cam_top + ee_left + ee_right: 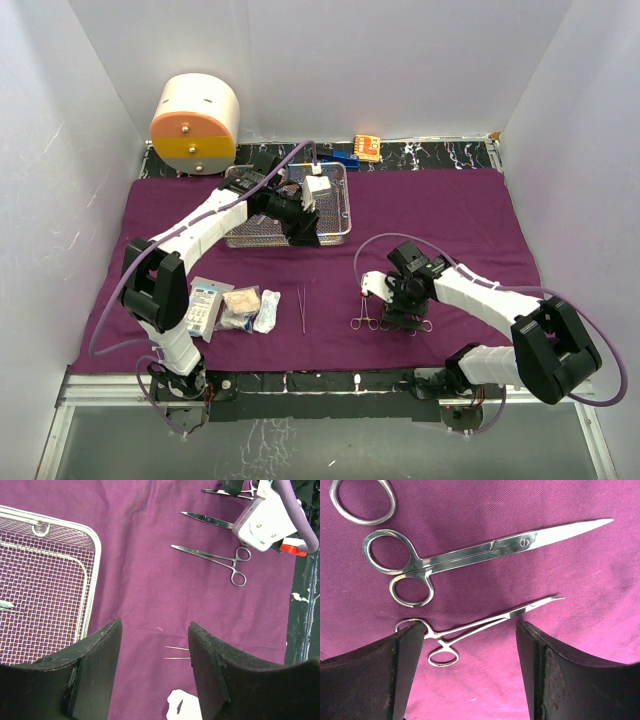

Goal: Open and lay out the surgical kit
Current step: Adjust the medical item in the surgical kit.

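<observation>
The purple cloth wrap [440, 215] lies spread flat over the table. The silver wire-mesh tray [260, 232] stands at its back, with one thin instrument [7, 605] left inside. My left gripper [301, 228] hangs open and empty over the tray's near right corner [92, 550]. Tweezers [301, 308], a printed packet [206, 305] and gauze [240, 304] lie in a row at the front. My right gripper [470, 635] is open low over small curved forceps [485, 621]; its left finger [400, 670] overlaps a ring handle. Scissors [485, 550] lie just beyond.
A cream-and-orange drum [195, 125] stands at the back left. Small orange [367, 147] and blue [345, 157] items sit behind the tray. White walls close in three sides. Straight forceps [215, 557] lie beside my right wrist camera [265, 522].
</observation>
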Action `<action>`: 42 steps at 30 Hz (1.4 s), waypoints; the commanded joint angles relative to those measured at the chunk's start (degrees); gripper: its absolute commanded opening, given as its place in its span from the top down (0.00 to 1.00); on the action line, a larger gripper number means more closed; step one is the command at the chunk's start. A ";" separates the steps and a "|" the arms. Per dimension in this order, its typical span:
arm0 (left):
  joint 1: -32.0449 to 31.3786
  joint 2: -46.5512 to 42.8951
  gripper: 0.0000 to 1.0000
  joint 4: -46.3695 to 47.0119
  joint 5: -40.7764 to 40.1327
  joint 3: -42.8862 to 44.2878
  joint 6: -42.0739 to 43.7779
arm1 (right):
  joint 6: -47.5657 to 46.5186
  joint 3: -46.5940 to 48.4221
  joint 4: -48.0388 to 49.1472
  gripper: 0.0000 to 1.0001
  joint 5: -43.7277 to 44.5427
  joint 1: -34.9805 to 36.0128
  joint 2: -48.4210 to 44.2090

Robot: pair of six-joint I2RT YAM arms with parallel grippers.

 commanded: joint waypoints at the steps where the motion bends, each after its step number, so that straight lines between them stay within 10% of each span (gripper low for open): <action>1: -0.24 -1.54 0.46 -1.03 2.55 -0.39 1.05 | 0.13 1.50 8.68 0.28 0.07 -0.93 -0.05; 30: -0.25 -1.86 0.46 -0.77 2.75 -0.83 0.79 | 0.10 3.49 4.55 0.31 -2.46 -2.91 0.25; 42: -0.75 -2.93 0.46 0.55 1.24 -3.21 0.75 | -2.28 3.14 -0.20 0.32 -7.54 -16.87 -6.46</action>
